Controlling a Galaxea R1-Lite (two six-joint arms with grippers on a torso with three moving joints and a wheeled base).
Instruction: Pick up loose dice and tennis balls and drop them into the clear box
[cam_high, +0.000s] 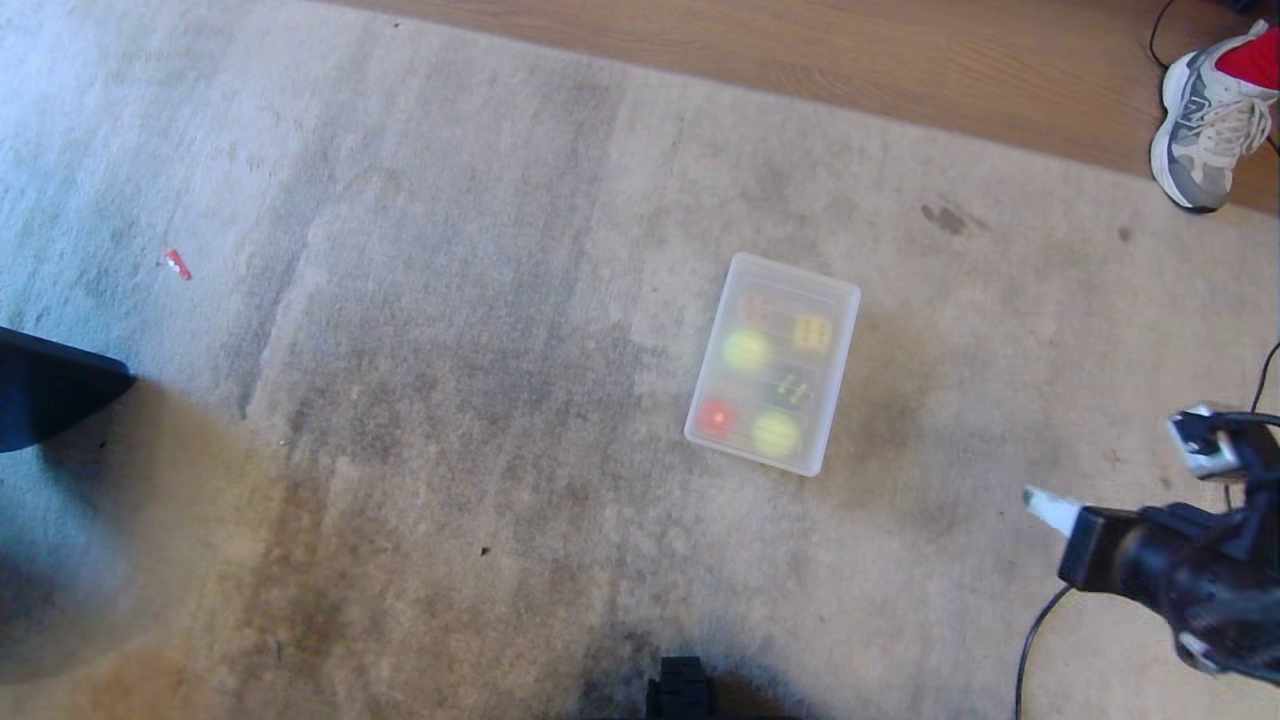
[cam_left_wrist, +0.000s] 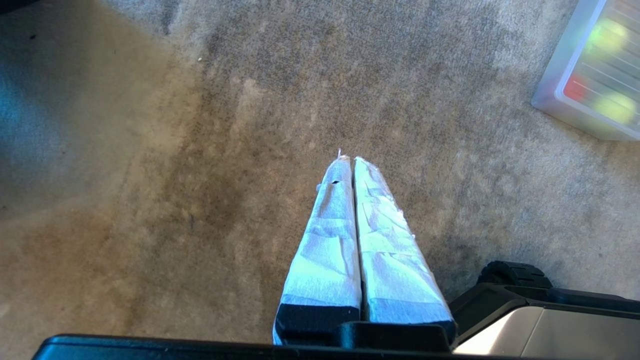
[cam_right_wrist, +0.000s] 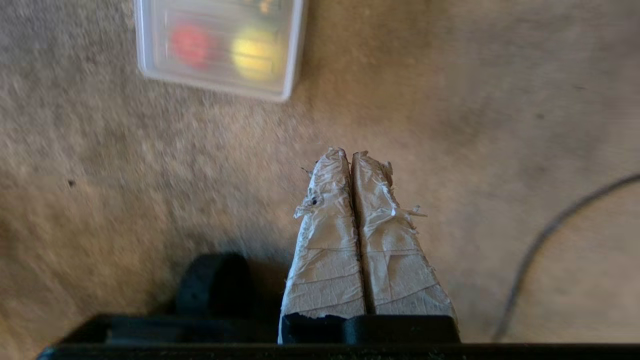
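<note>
**Both grippers clenched, box filled and covered**

Nearest the camera, the robot's black base (cam_high: 683, 690) shows at the lower edge. At far left a dark object (cam_high: 50, 390) sits on the carpet (cam_high: 450, 400). The left gripper (cam_left_wrist: 352, 161) is clenched, empty. The clear box (cam_high: 772, 362) lies mid-carpet, dice and tennis balls inside. The right gripper (cam_right_wrist: 348, 152) hovers low right, clenched, empty. A shoe (cam_high: 1205, 120) stands far right.

I see the box (cam_high: 772, 363) right of frame center on the carpet (cam_high: 450, 400), lid on. Inside it: dice (cam_high: 812, 333) and balls (cam_high: 746, 350) in two columns. Right gripper (cam_high: 1050, 508) sits lower right, apart from the box. A shoe (cam_high: 1205, 125) is upper right, at the carpet's edge.
</note>
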